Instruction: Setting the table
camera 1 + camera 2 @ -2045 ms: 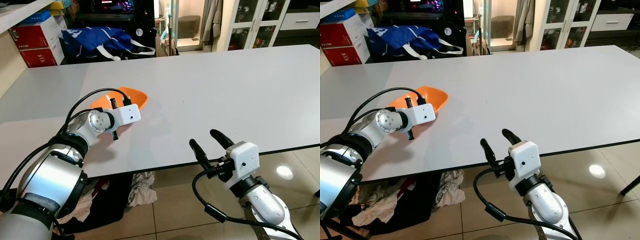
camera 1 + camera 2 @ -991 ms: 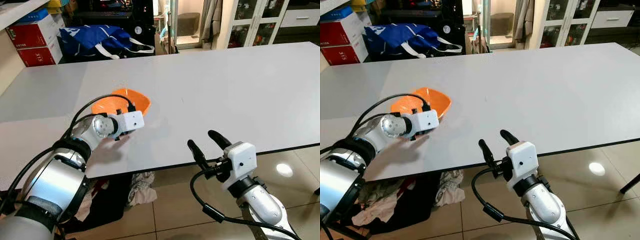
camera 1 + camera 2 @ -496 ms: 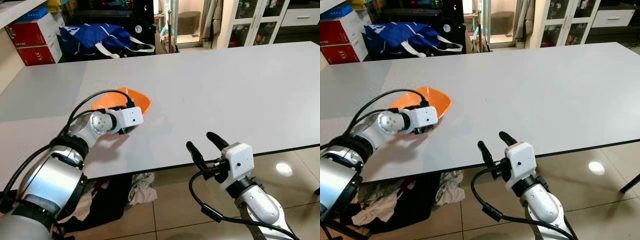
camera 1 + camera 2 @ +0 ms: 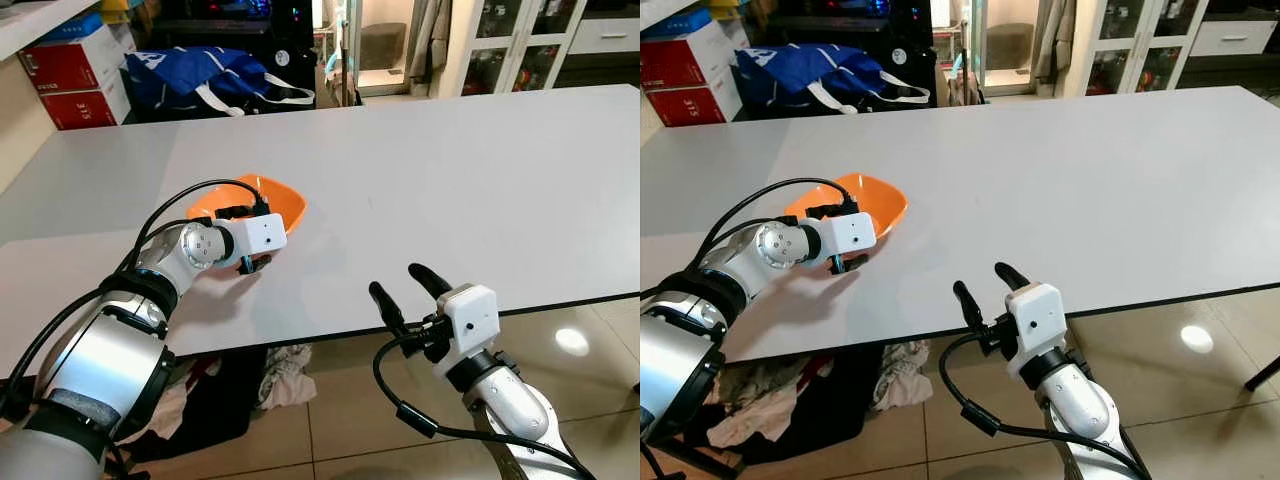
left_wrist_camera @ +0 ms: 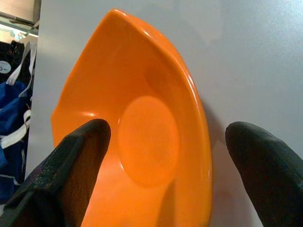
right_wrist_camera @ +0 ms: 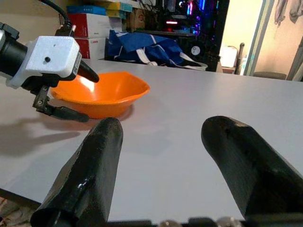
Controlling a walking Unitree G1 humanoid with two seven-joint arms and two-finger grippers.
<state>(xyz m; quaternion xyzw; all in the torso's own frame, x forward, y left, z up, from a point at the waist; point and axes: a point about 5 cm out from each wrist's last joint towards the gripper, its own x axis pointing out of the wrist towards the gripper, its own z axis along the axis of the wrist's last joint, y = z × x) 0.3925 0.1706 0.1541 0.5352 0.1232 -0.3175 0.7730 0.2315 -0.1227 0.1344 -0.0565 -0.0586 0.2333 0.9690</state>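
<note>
The big white flat table (image 4: 480,170) took up most of the room in front of the robot. Its near edge ran just ahead of the right arm, and most of its top was bare, with lots of room to move on the right side and far side.

Past the far edge, a blue cloth bag with white straps (image 4: 200,80) sat on the floor, with red cardboard boxes (image 4: 75,85) beside it. Under the table's near edge lay a heap of crumpled clothes (image 4: 280,375) on the shiny tiled floor (image 4: 590,330).

The shallow orange plastic bowl (image 4: 872,196) stood upright on the left part of the table, well back from the near edge.

The left gripper (image 5: 161,161) reached over the near side of that bowl. Its two black fingers were spread wide. One finger (image 5: 71,165) sat over the inside of the bowl, clear of the near wall, and the other finger was outside the rim, close above the table. The rim lay between them, but the fingers were not squeezing it. The fingers showed on either side of the white wrist block in the head views.

The right gripper (image 4: 408,292) hung in front of the table's near edge, about level with the top. Its fingers were wide apart and held nothing.
</note>
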